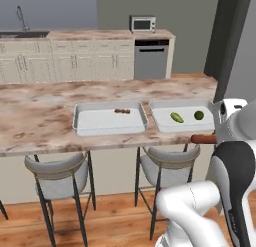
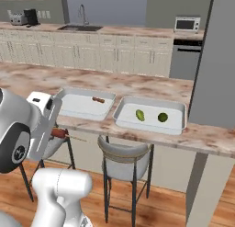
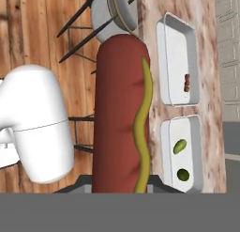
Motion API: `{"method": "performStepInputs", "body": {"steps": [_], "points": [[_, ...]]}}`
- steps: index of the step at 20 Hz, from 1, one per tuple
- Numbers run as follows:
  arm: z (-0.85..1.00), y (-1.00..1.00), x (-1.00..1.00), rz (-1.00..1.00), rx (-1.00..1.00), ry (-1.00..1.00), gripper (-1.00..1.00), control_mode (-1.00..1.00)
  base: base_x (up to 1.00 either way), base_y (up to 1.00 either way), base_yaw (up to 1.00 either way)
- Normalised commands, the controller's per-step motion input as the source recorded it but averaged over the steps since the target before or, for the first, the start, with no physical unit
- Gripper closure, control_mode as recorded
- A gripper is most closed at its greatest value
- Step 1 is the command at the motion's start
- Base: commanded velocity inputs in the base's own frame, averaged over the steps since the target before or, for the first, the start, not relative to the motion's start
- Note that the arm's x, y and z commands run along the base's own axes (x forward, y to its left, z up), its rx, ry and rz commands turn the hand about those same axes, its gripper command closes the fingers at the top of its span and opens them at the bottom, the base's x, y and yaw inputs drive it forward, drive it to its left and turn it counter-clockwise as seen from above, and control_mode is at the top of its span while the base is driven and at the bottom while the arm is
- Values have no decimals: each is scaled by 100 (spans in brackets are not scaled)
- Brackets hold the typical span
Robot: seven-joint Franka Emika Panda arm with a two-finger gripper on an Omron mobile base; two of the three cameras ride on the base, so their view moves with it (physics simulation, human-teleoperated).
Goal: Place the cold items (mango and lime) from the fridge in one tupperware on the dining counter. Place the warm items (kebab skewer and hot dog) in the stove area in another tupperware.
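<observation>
- Gripper point(image 3: 119, 191) is clamped nearly closed on the hot dog point(image 3: 123, 113), which juts out from between the jaws toward 12 o'clock in the hand view, a mustard squiggle running along its red-brown length.
- From the left base view, the hot dog point(image 1: 204, 139) pokes out sideways at the arm's 9 o'clock, level with the front edge of the dining counter point(image 1: 35, 121); from the right base view its end point(image 2: 59, 133) shows just beside the white arm, below the counter's near edge.
- Left tupperware point(image 1: 82, 122) lies on the counter and holds the kebab skewer point(image 1: 122, 111), a small dark piece resting toward the tray's 1 o'clock corner.
- Right tupperware point(image 1: 160, 119) sits just beside the first, a narrow strip of stone between them.
- Inside it, the mango point(image 1: 177, 117) lies at the lime's 9 o'clock, and the lime point(image 1: 199, 115) rests near it without touching.
- Hand view puts both trays on the marbled strip at 3 o'clock of the hot dog.
- Two stools point(image 1: 56, 175) stand tucked under the counter's near side on the wooden floor.
- Beyond the counter, at 12 o'clock, cream cabinets point(image 1: 70, 61) carry a sink faucet point(image 1: 21, 17), a microwave point(image 1: 142, 24) and a dishwasher point(image 1: 150, 60).
</observation>
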Motion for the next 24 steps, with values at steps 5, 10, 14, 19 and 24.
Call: {"method": "performStepInputs", "body": {"steps": [5, 10, 14, 19, 24], "points": [[0, 0, 0, 0, 0, 0, 100, 100, 23, 30, -21], [0, 0, 0, 0, 0, 0, 100, 100, 47, 37, -18], [0, 0, 0, 0, 0, 0, 100, 100, 51, 48, -20], [0, 0, 0, 0, 0, 0, 100, 100, 35, 45, -23], [0, 0, 0, 0, 0, 0, 100, 100, 26, 45, -27]]}}
